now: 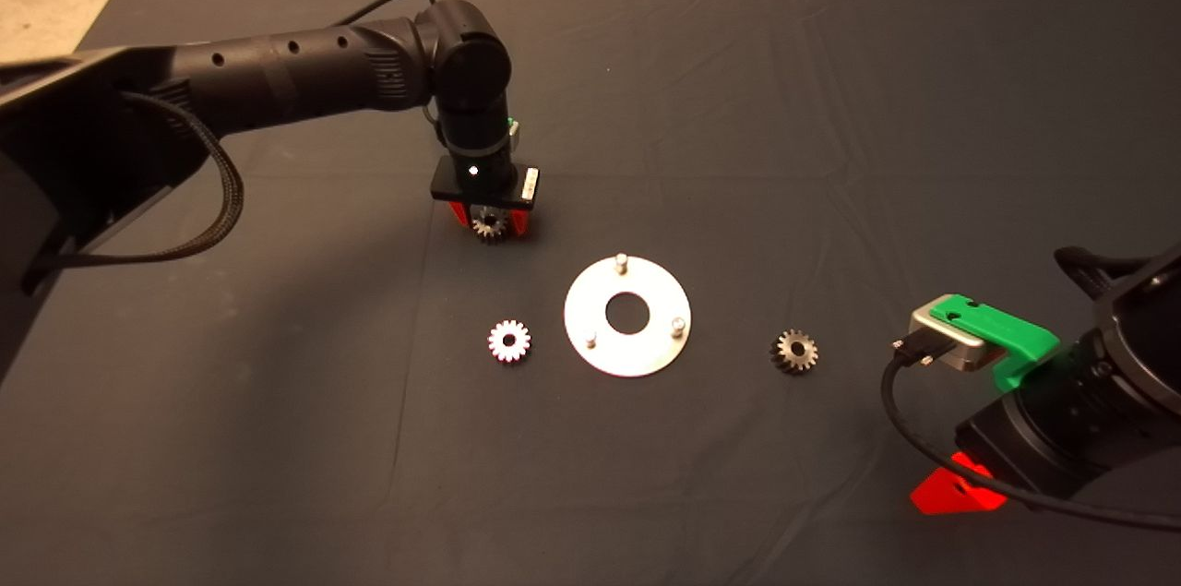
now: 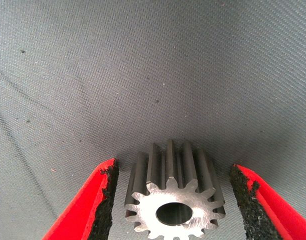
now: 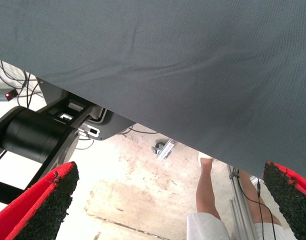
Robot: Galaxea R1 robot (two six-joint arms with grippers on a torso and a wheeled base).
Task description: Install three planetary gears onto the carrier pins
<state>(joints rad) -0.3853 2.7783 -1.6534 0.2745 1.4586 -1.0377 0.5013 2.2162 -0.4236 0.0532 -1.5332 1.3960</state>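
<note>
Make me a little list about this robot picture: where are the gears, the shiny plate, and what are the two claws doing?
Gears: three planetary gears, all on the dark mat, none on a pin
Gear one: between the left gripper's fingers, gaps either side
Gear two: left of the disc
Gear three: right of the disc
Disc: flat, shiny, central hole
Carrier pins: three, upright, all bare
Left gripper: open, down around gear one
Right gripper: open, waiting at the lower right edge
Also seen: a person's legs beyond the mat
</note>
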